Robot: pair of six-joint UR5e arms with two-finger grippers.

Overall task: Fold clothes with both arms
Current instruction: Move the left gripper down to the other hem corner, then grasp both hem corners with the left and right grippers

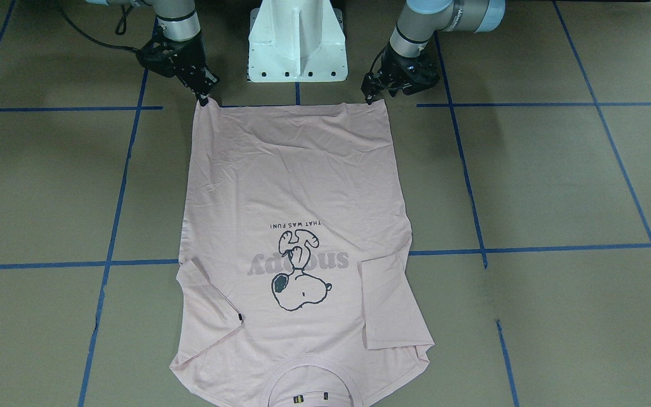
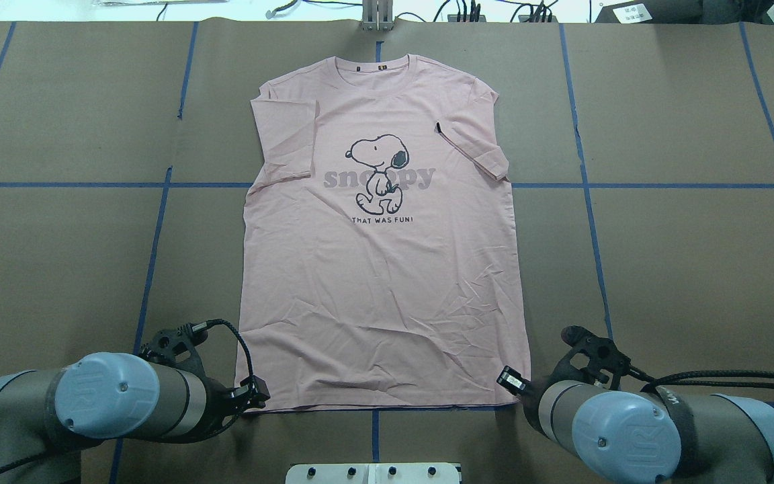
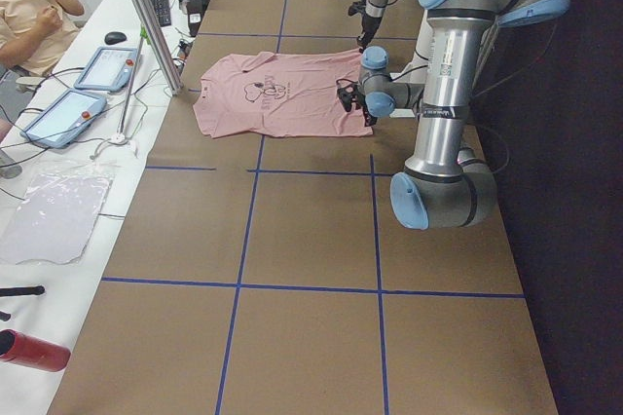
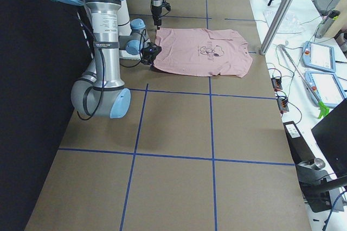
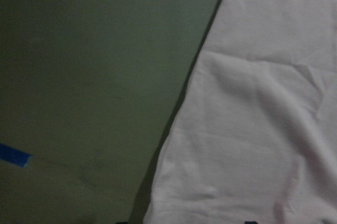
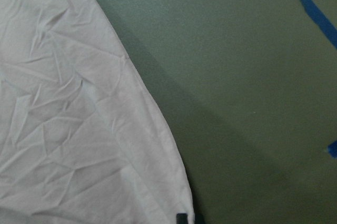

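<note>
Ribbed collar [image 1: 309,367] lies nearest, at the table's [image 1: 557,181] operator edge. Pink Snoopy T-shirt [image 1: 297,186] lies flat, print up. Left gripper [image 1: 369,97], still open, is closing at one of its hem corners and right gripper [image 1: 204,97] pinches the other at the robot edge, with brown tabletop wide on either side.

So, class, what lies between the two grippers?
The T-shirt's hem spans the stretch from left gripper to right gripper, shown in the front-facing view.
</note>
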